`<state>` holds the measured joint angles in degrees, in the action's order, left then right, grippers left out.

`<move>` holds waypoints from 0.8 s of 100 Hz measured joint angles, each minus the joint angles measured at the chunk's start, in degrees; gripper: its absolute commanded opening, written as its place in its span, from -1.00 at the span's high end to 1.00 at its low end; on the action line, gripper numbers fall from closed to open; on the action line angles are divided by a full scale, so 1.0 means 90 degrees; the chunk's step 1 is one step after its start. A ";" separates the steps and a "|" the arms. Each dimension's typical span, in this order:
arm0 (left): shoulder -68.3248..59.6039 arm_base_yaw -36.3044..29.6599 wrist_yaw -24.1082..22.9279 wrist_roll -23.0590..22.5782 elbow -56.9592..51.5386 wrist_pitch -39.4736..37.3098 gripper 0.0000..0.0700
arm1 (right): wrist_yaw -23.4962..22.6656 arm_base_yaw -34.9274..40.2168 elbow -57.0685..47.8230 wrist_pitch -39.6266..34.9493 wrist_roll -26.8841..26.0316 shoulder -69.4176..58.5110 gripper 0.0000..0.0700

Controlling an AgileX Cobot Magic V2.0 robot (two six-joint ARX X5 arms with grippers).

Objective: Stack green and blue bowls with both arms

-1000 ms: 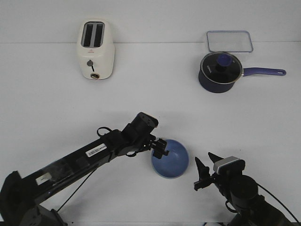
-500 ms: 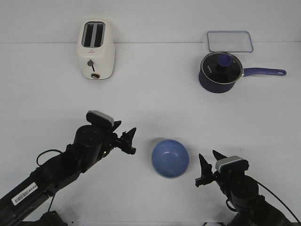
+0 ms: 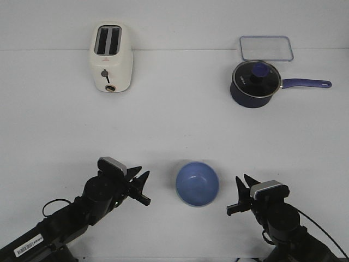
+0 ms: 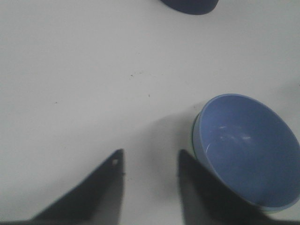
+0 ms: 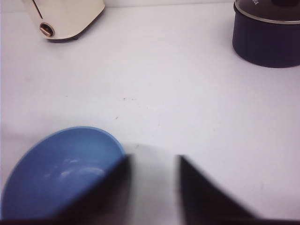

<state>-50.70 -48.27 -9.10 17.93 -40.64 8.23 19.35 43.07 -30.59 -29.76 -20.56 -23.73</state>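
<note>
Since a few seconds ago the left pincer has let go of the blue bowl and drawn back toward the table's near left corner, now apart from it, spread and empty. That bowl sits nested in the green bowl by the near edge's middle. Beside it, the right pincer is parted, holding nothing

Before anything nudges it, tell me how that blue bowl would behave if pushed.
The blue bowl looks rigid and probably light. Nested in the green bowl, whose rim barely shows, both would likely slide together. The rounded sides suggest it may rock rather than tip.
</note>
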 measured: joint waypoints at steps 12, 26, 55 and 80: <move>-0.0002 0.0000 -0.0002 -0.0002 0.0000 -0.0002 0.97 | 0.0000 0.0000 0.0000 0.0000 0.0078 0.0000 0.98; 0.0000 0.0000 0.0000 -0.0019 0.0000 -0.0002 0.97 | 0.0000 0.0000 0.0000 0.0036 0.0090 0.0000 0.97; 0.0000 0.0000 0.0005 -0.0022 0.0000 -0.0401 0.97 | -0.0002 0.0000 0.0000 0.0051 0.0012 0.0000 0.97; 0.0000 0.0000 0.0005 -0.0022 0.0000 -0.1005 0.97 | -0.0002 0.0000 0.0000 0.0051 0.0012 0.0000 0.97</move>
<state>-50.70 -48.27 -9.06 17.74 -40.64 -0.82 19.33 43.07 -30.59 -29.30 -20.45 -23.73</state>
